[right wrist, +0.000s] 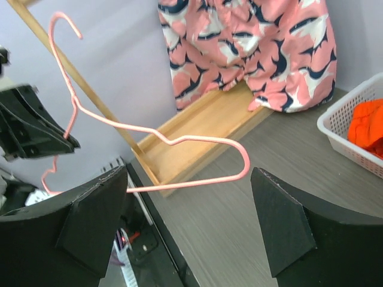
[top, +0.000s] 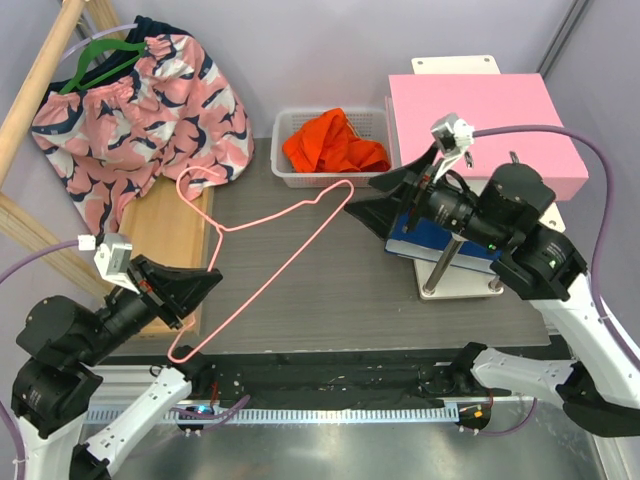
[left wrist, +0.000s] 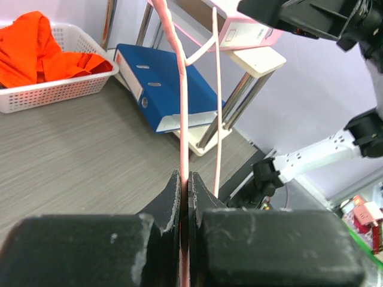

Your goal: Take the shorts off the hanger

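The orange shorts [top: 335,140] lie bunched in the white mesh basket [top: 300,180] at the back of the table, off the hanger. They also show in the left wrist view [left wrist: 36,48] and at the right edge of the right wrist view [right wrist: 368,122]. The bare pale pink wire hanger [top: 270,213] is held above the table. My left gripper [top: 205,285] is shut on its wire [left wrist: 182,89] near the lower left corner. My right gripper [top: 365,198] is open and empty, facing the hanger's right end [right wrist: 191,182], which hangs between and ahead of its fingers.
A pink patterned garment [top: 140,110] hangs on a green hanger [top: 95,55] on the wooden rack [top: 165,235] at the back left. A blue binder [left wrist: 161,89] lies on a small stand under a pink box [top: 480,130] at the right.
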`<action>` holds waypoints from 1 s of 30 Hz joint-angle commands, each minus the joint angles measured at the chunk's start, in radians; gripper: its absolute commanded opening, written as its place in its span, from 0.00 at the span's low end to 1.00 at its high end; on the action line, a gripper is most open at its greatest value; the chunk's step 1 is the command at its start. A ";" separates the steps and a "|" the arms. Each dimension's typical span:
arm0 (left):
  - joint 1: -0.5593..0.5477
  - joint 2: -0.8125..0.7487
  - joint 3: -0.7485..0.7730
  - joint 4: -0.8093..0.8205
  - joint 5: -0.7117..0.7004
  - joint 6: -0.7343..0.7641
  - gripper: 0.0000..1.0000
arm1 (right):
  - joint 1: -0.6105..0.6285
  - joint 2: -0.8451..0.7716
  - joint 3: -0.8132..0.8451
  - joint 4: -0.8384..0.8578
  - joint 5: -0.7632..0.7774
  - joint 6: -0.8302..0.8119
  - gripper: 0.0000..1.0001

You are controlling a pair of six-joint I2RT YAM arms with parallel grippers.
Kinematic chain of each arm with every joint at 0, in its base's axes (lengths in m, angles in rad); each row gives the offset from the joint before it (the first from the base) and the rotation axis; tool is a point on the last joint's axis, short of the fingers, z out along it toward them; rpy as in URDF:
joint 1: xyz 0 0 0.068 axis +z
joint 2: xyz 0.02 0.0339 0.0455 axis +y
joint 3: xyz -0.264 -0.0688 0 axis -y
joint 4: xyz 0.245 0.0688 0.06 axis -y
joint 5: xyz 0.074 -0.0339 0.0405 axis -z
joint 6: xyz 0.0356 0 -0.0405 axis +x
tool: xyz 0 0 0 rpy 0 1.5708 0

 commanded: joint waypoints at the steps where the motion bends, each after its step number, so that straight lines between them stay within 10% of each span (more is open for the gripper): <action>1: 0.002 -0.019 -0.032 0.112 -0.004 -0.079 0.00 | -0.002 -0.033 -0.073 0.171 0.055 0.152 0.89; 30: 0.000 -0.058 -0.063 0.257 0.053 -0.257 0.00 | -0.003 -0.113 -0.404 0.765 -0.012 0.447 0.68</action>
